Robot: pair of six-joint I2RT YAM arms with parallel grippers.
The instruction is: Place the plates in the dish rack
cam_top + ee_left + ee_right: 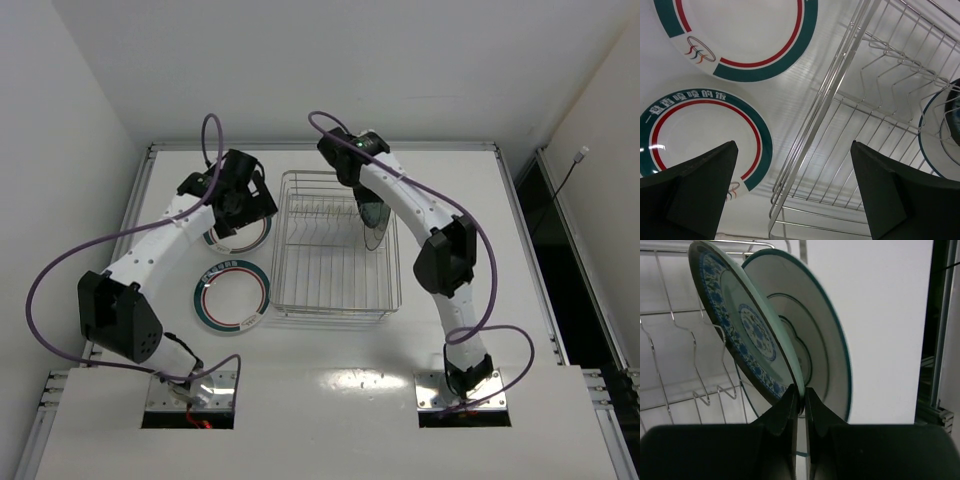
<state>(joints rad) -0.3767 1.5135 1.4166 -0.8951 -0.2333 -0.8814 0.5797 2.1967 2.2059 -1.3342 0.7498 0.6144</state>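
Right gripper (801,392): jaws pinched on the lower rim of the patterned teal plate (747,335). The plate is held on edge, tilted, blue floral face toward the camera. Its bottom edge is hidden behind the fingers (785,415), so I cannot tell whether it touches the wire. Its top is cut off by the frame.

Just behind it a green-rimmed white plate (822,355) stands on edge inside the dish rack (670,340). The teal plate covers its left part and its foot is out of sight. Upright prongs show to the left. In the top view the right arm hides most of both plates, and only a dark sliver shows at the rack's right side.

Left gripper (795,192): jaws wide apart, holding nothing, hanging above the table (790,90) beside the rack's left wall. Under its left finger (695,195) lies a lettered plate (695,125), flat, with a red ring and a green band with white characters. The finger covers its lower part. A second red-ringed plate (745,30) lies flat beyond it, cut off by the top edge. The two are near each other but not touching, both outside the rack. In the top view one of them sits mostly hidden under the left gripper. The logo print shows plainly on the second plate; on the lettered one the finger hides part of it.
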